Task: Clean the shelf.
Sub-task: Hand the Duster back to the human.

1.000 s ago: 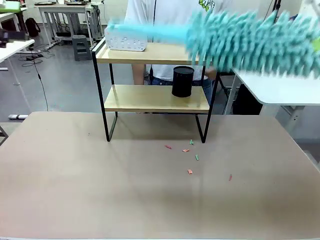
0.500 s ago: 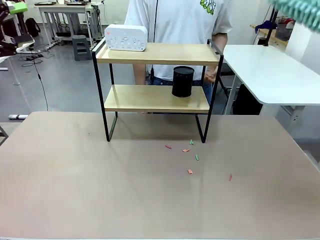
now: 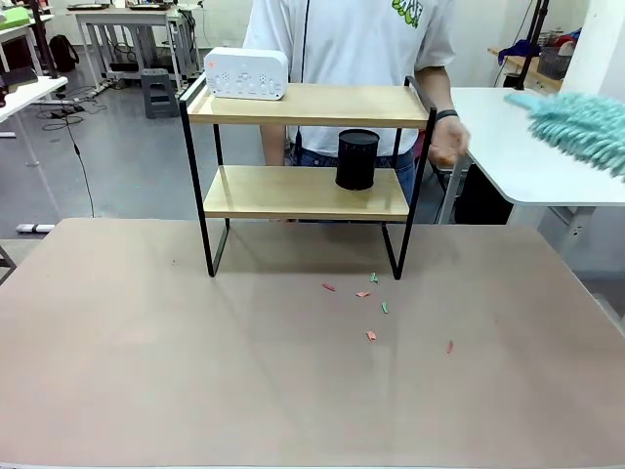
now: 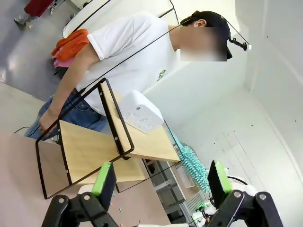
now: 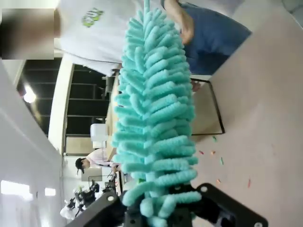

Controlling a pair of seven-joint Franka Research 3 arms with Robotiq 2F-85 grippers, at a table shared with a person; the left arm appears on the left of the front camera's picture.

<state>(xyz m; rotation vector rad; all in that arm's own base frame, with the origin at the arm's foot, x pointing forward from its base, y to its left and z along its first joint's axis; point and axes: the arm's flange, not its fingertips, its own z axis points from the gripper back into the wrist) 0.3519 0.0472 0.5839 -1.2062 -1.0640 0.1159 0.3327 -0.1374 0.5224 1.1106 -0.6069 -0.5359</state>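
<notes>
The brown desk (image 3: 195, 371) carries the shelf (image 3: 303, 191) at its far side; right of the shelf, the right gripper (image 5: 156, 215) grips a teal duster (image 3: 581, 127), while the left gripper (image 4: 158, 182) gapes empty

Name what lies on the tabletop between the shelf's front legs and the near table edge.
In the front view, small coloured scraps lie scattered on the brown tabletop before the shelf.

The front view looks down across the brown table (image 3: 293, 371) at the shelf (image 3: 305, 192) and the person (image 3: 350, 39) behind it. The left wrist view is rolled and looks across at the shelf (image 4: 90, 146) from close by. The right wrist view looks along the teal duster (image 5: 154, 118) toward the shelf (image 5: 207, 113). All three share the shelf.
</notes>
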